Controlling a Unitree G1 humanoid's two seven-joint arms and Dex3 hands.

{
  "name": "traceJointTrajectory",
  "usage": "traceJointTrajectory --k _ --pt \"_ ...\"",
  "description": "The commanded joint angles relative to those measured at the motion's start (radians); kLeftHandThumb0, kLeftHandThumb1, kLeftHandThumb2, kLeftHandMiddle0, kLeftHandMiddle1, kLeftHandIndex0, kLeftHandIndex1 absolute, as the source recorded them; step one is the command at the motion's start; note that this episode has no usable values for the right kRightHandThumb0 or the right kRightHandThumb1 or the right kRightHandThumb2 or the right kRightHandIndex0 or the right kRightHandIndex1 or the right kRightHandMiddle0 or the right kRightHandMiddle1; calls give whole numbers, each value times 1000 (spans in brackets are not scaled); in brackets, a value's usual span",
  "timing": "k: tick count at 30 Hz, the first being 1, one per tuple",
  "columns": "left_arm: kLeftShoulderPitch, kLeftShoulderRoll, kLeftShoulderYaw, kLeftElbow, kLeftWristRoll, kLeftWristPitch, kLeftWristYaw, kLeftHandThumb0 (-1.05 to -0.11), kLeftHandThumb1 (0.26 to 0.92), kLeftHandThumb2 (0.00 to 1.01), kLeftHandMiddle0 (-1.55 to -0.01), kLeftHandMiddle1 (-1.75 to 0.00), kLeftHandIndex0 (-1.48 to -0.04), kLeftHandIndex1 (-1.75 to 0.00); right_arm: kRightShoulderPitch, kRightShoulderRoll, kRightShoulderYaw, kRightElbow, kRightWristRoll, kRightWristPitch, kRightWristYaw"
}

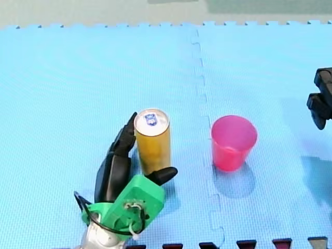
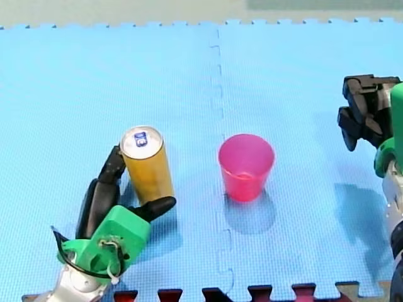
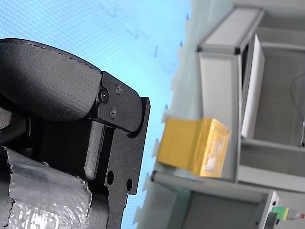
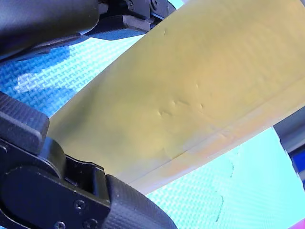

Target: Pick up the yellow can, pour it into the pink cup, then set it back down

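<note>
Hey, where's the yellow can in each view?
First head view: yellow can upright, lower middle, in left hand.
Second head view: lower left, beside the pink cup.
Second wrist view: its side, between fingers.
First wrist view: a different yellow block.
Shared landmark: blue mat; right hand over its right side.

Left robot hand (image 1: 122, 174) at near-left of blue foam mat (image 1: 78, 78); green wrist housing (image 1: 137, 199) behind it. Yellow can (image 1: 153, 148) upright on the mat, within this robot hand's grasp; long black fingers (image 1: 120, 150) lie against one side of the can, thumb (image 1: 165, 175) presses low on the opposite side. Pink cup (image 1: 233, 142) upright, mouth up, off the thumb side, apart from the can; mat seam (image 1: 202, 88) runs between can and cup. Right robot hand (image 1: 321, 98) at the mat's right edge, beyond the cup, holding nothing.
</note>
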Motion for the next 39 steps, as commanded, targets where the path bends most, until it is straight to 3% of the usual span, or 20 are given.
traceJointTrajectory --k 1,9,21,31,39 --pt "16 12 13 -22 -20 -10 -16 -1048 848 16 -81 0 -136 0 -2 -4 -4 -1 5 0 1" --pt "93 37 50 -135 -89 -86 -87 -1048 840 6 -126 -21 -131 0 -3 -9 1 0 -3 2 -6" --pt "112 50 52 -157 -69 -95 -107 -1048 785 0 -136 -18 -147 -7 -12 -7 8 3 -8 11 -15" --pt "134 55 50 -210 -69 -69 -146 -1048 787 1 -136 -14 -150 -6 -15 -4 3 3 -1 18 -12" --pt "174 55 43 -301 -71 -33 -191 -1048 799 6 -143 -16 -153 -6 -17 -2 2 2 0 22 -11"
